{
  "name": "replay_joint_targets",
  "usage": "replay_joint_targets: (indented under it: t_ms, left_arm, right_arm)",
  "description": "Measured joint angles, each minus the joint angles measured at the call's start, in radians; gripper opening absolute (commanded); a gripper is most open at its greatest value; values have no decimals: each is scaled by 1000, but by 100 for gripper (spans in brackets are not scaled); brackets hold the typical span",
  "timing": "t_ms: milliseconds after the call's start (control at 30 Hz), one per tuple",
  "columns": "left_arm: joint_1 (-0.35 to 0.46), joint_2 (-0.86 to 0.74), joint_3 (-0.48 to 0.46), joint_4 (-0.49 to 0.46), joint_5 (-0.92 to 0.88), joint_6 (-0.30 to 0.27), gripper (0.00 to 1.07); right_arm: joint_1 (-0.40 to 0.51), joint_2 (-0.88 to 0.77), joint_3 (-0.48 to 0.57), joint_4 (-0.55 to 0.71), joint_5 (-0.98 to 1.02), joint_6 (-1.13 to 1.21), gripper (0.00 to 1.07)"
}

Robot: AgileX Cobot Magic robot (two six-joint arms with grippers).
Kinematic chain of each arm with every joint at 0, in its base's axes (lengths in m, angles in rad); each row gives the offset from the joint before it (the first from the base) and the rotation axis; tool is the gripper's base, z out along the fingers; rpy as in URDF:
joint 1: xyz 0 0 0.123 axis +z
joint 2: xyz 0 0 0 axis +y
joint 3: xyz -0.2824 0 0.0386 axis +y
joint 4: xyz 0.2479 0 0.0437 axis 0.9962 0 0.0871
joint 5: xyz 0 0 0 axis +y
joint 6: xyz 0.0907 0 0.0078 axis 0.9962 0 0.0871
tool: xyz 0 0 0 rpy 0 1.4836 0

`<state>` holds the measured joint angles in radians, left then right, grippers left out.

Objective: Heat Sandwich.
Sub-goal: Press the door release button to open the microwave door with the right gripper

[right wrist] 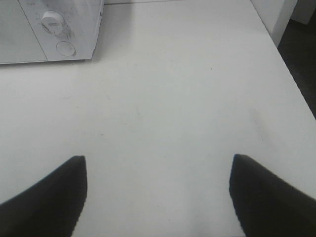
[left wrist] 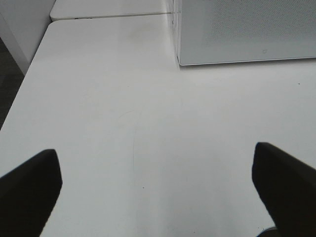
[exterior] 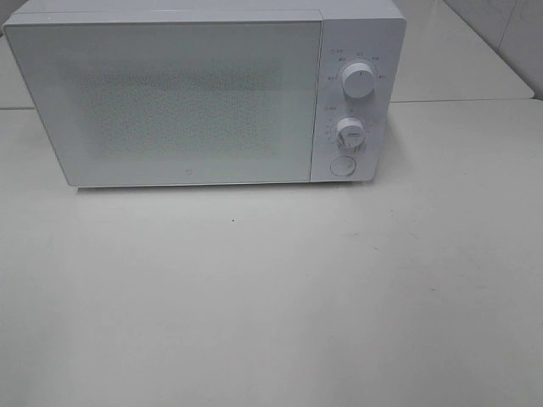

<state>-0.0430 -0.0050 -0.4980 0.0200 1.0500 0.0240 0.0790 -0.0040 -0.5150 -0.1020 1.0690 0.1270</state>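
White microwave [exterior: 170, 102], door shut, ahead of right gripper [right wrist: 158, 158] and left gripper [left wrist: 155, 149], both spread, empty; right nearer round button [exterior: 342, 165]; sandwich unseen.

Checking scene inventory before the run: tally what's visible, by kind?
White microwave: 1
Dial knobs: 2
Round button: 1
Grippers: 2, left gripper and right gripper
Total: 6

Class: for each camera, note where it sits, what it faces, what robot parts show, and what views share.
Exterior high: mounted high, looking down on microwave and table; no robot part.
Left wrist: on left arm, facing table and microwave corner; open left gripper.
Right wrist: on right arm, facing table and lower dial; open right gripper.
Shared: microwave, table.
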Motion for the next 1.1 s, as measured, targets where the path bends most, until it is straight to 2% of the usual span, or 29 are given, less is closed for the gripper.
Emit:
replay_joint_targets:
  t_ms: [900,1100]
  left_arm:
    - [0,0,0,0,0,0,101]
    - [0,0,0,0,0,0,101]
  right_arm:
    - [0,0,0,8,-21,-1,76]
    - [0,64,-28,13,-89,-1,76]
